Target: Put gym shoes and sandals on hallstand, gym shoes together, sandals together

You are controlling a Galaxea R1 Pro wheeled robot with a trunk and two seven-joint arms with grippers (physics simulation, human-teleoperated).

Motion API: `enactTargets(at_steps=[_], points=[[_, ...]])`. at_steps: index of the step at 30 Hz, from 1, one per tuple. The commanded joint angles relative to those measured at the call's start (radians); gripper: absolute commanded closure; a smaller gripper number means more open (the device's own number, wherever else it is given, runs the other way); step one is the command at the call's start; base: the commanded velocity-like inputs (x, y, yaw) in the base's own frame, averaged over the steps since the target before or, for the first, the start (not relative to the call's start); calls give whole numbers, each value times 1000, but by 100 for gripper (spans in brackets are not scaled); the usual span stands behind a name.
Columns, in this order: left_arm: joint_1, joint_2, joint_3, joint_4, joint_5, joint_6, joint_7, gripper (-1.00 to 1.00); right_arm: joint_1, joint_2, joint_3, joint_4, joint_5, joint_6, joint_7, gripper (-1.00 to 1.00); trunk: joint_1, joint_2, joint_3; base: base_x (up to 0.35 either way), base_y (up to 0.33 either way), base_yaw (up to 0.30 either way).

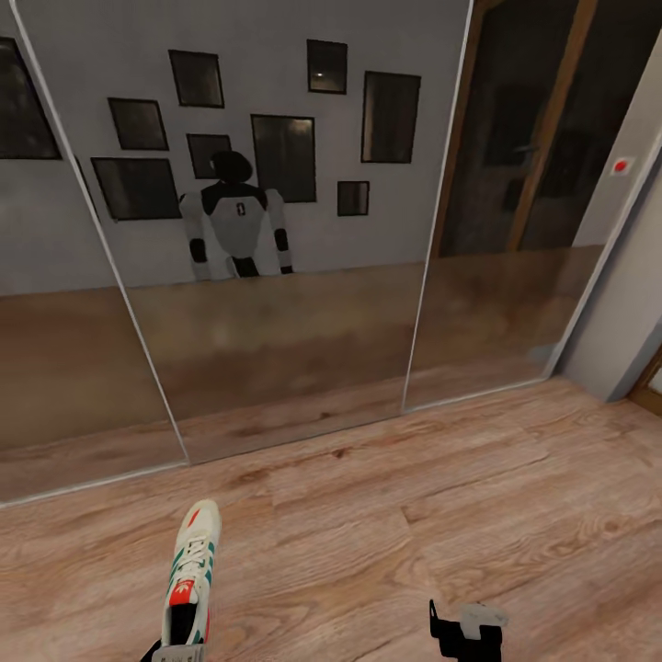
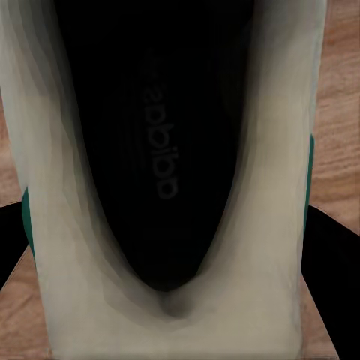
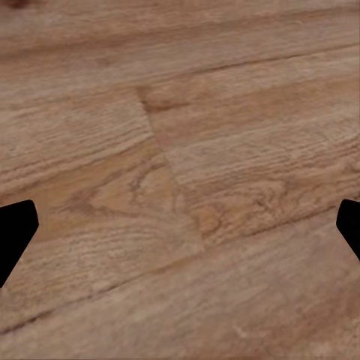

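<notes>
One white gym shoe [image 1: 190,575] with green stripes and a red-orange tongue patch points away from me at the lower left of the head view. My left gripper [image 1: 176,655] is shut on its heel end. In the left wrist view the shoe's dark insole and white collar [image 2: 180,150] sit between the black fingers [image 2: 15,255]. My right gripper [image 1: 467,630] hangs open over the bare wood-grain floor [image 3: 187,150], its fingertips [image 3: 15,232] far apart. The other gym shoe, the sandals and the hallstand are out of view.
Mirrored sliding doors [image 1: 276,276] span the wall ahead and reflect my robot body [image 1: 234,221] and framed pictures. A grey wall corner [image 1: 625,276] stands at the right. Plank floor [image 1: 414,515] stretches between me and the doors.
</notes>
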Motion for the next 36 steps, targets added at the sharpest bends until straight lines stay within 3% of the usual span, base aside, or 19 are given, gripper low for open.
enactTargets(at_steps=[1,36], points=[[-1,0,-6,1,11,-3,-3,100,0,0,9,0,-6,-2,-5,-100,0,0,-1,0,0,285],[-1,0,-6,1,9,-3,-3,100,0,0,9,0,-6,-2,-5,-100,0,0,-1,0,0,285]])
